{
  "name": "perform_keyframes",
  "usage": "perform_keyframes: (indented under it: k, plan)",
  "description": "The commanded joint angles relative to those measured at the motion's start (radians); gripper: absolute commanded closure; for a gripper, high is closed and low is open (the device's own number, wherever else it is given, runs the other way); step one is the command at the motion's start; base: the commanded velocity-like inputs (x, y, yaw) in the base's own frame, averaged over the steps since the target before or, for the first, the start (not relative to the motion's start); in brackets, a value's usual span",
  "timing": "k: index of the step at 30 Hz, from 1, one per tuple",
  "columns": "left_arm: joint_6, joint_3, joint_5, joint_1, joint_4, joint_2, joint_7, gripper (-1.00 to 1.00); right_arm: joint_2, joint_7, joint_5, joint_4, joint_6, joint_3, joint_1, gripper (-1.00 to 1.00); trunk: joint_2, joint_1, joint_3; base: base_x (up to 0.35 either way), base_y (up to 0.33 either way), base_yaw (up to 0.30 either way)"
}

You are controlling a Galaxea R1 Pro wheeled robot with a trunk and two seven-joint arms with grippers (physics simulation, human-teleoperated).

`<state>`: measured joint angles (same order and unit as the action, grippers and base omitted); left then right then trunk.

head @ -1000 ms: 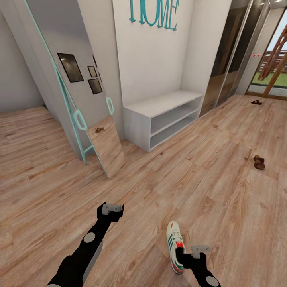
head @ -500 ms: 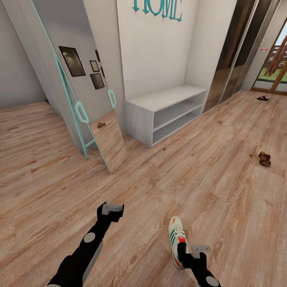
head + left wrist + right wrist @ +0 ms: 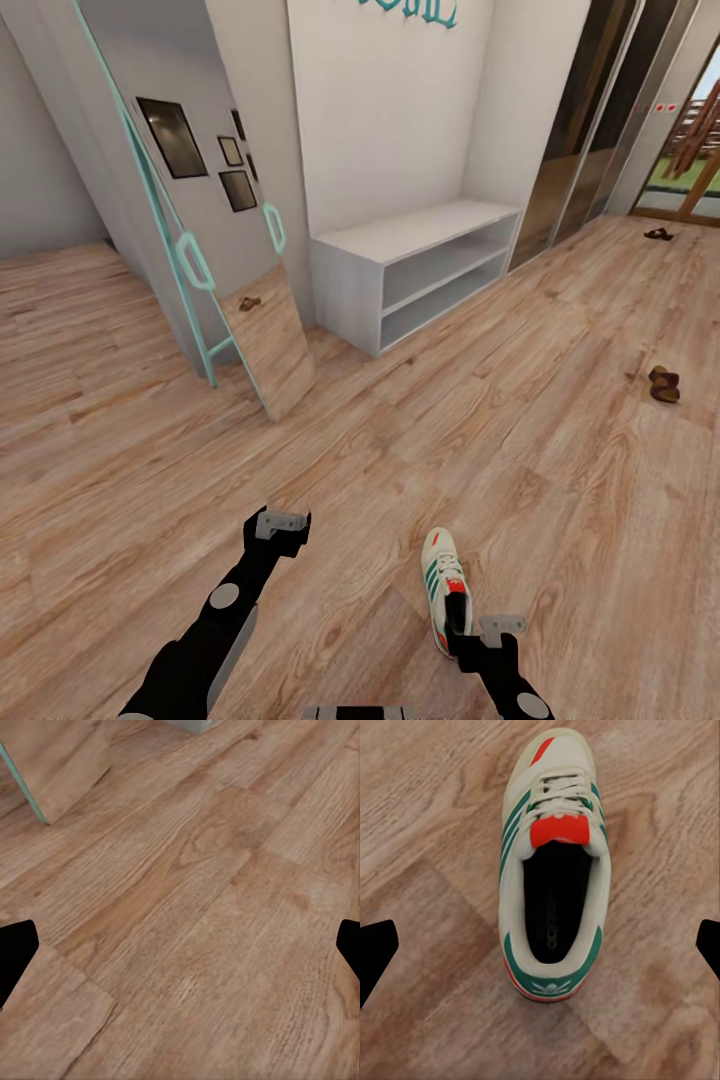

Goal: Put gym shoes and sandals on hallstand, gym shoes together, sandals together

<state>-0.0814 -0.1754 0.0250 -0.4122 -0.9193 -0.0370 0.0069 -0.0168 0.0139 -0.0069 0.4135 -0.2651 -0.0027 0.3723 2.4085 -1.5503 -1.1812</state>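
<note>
Wood-grain corridor floor (image 3: pixel 520 440) fills the scene, and the whole view has slid a little since a second ago, so the camera moved, not the things; the gym shoe (image 3: pixel 443 590) stays just ahead of the right tool (image 3: pixel 487 632), meaning the pickup has not begun. Both tools stand open, the left tool (image 3: pixel 280 525) over bare planks. That cream lace-up shoe (image 3: pixel 553 866) looks soft-walled with a firm sole. Brown sandals (image 3: pixel 663 384) lie well apart; the matte white hallstand (image 3: pixel 415 232) is unloaded.
</note>
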Motion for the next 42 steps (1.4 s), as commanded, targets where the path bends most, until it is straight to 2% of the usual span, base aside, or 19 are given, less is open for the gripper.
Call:
perform_keyframes:
  k: [1, 13, 22, 37, 42]
  plan:
    - [-0.003, -0.001, 0.003, 0.0, 0.0, 0.0, 0.001, -1.0, 0.0, 0.001, -0.001, 0.0, -0.003, 0.0, 0.0, -1.0, 0.008, -0.004, -0.006, 0.0, 0.0, -0.025]
    - [-0.003, -0.001, 0.003, 0.0, -0.008, 0.0, 0.002, -1.0, 0.0, 0.001, -0.001, 0.003, -0.003, -0.001, 0.0, -1.0, 0.092, -0.05, -0.063, 0.0, 0.0, -0.004]
    - [-0.001, -0.001, 0.003, -0.011, -0.064, -0.002, 0.001, -1.0, 0.0, 0.001, 0.0, 0.004, -0.003, -0.001, 0.0, -1.0, 0.094, -0.054, -0.112, 0.0, 0.0, 0.0]
    - [-0.003, -0.001, 0.002, -0.017, -0.073, 0.0, 0.001, -1.0, 0.0, 0.001, 0.001, 0.007, -0.003, 0.0, 0.0, -1.0, 0.097, -0.061, -0.195, 0.0, 0.0, 0.0]
    - [-0.003, -0.001, 0.002, -0.017, -0.073, 0.0, 0.001, -1.0, 0.0, 0.001, 0.0, 0.007, -0.003, 0.0, 0.0, -1.0, 0.097, -0.061, -0.203, 0.0, 0.0, 0.0]
